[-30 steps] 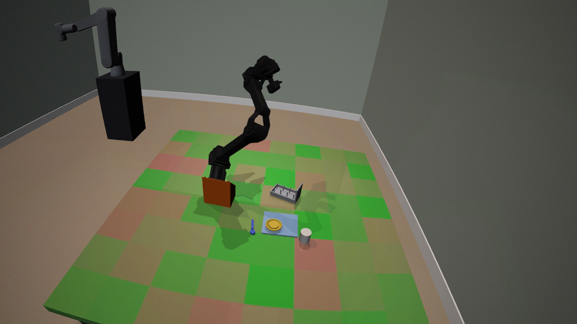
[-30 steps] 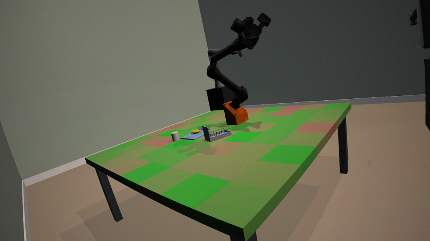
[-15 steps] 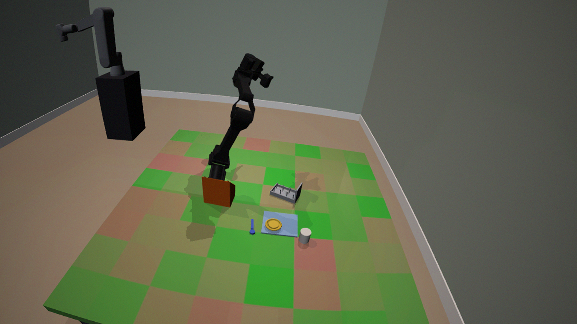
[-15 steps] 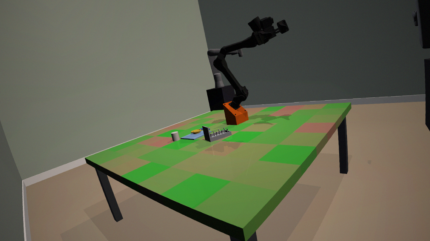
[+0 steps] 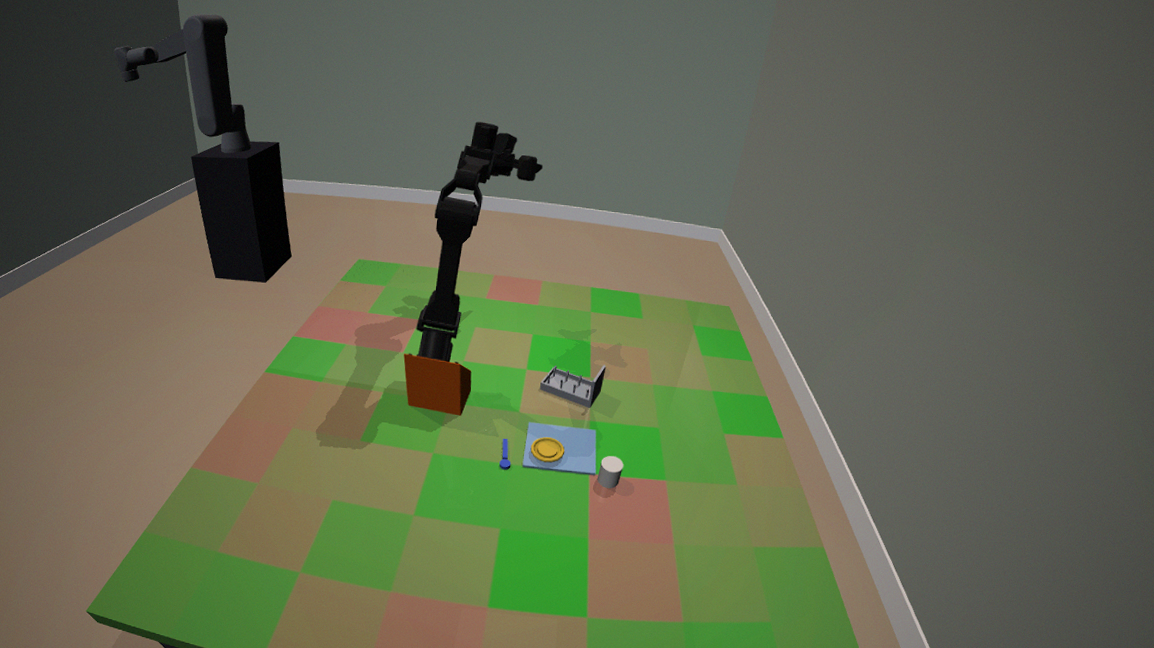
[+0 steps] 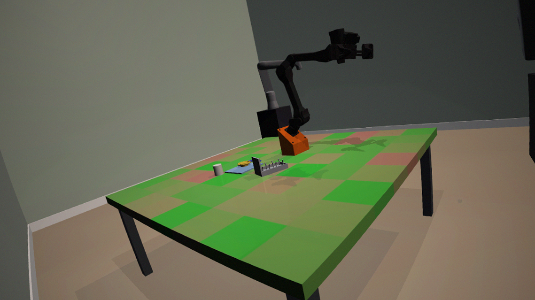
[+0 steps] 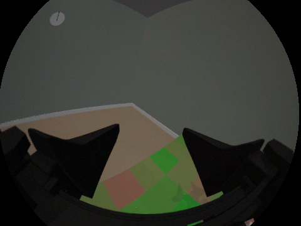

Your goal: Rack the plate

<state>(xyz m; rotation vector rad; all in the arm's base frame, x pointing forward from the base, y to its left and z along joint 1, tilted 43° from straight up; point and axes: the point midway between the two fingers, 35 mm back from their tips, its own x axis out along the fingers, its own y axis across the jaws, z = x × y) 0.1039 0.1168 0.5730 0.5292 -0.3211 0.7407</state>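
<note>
The yellow plate point(image 5: 546, 449) point(image 6: 243, 163) lies flat on the left part of a light blue board point(image 5: 579, 449) point(image 6: 232, 171) in the top view. The grey dish rack point(image 5: 566, 396) point(image 6: 273, 169) stands on the table behind the board there, with several thin upright rails and one tall end panel; its slots hold nothing that I can see. My gripper point(image 5: 528, 168) point(image 6: 367, 51) point(image 7: 152, 130) is open and empty, high above the table and well away from plate and rack. Neither plate nor rack shows clearly in the wrist view.
A white cup point(image 5: 610, 472) point(image 6: 218, 169) stands by the board's right corner in the top view. A blue spoon point(image 5: 505, 453) lies left of the board. My orange base point(image 5: 436, 385) point(image 6: 294, 144) is left of the rack. Another grey arm point(image 5: 208, 75) stands on a black pedestal beyond the table.
</note>
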